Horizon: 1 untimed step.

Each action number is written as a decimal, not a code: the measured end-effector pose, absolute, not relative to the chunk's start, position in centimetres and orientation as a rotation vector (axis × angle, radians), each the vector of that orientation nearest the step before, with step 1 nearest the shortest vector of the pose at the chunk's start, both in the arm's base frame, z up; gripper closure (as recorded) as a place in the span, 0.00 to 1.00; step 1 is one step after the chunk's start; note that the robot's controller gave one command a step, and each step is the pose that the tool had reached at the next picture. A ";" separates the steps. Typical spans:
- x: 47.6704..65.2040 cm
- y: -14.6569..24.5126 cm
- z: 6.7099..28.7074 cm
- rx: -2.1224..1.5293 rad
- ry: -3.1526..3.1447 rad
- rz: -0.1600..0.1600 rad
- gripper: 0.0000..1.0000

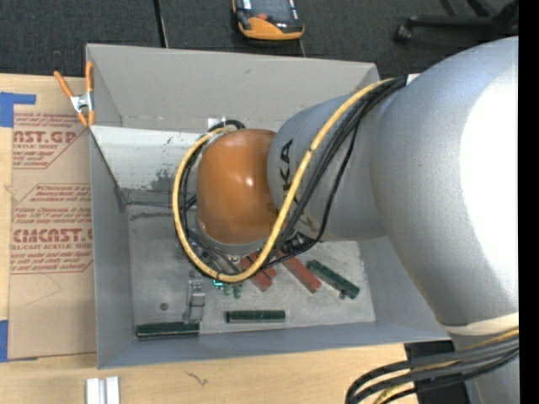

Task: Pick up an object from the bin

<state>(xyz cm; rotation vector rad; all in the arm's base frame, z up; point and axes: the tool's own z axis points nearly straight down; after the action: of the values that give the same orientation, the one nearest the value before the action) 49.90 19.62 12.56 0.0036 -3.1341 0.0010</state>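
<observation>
My gripper [195, 300] pokes out below the arm's orange cover, low over the bin's front left floor. Just in front of it lies a long dark green strip [168, 330], along the front wall. A second, shorter dark green strip [255, 316] lies a little to the right. A small teal-green piece [224, 286] sits close to the gripper's right, partly hidden under the cables.
Two red-brown sticks [262, 278] [301, 275] and a green strip [333, 279] lie at the front right, partly under the arm. The arm and its cover hide the bin's middle and right. Bare floor shows at the left.
</observation>
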 end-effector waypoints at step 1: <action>50.1 19.5 13.0 0.000 -3.141 -0.002 0.00</action>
<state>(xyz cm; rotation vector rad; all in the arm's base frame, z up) 50.14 19.53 12.98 0.0003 -3.1412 -0.0017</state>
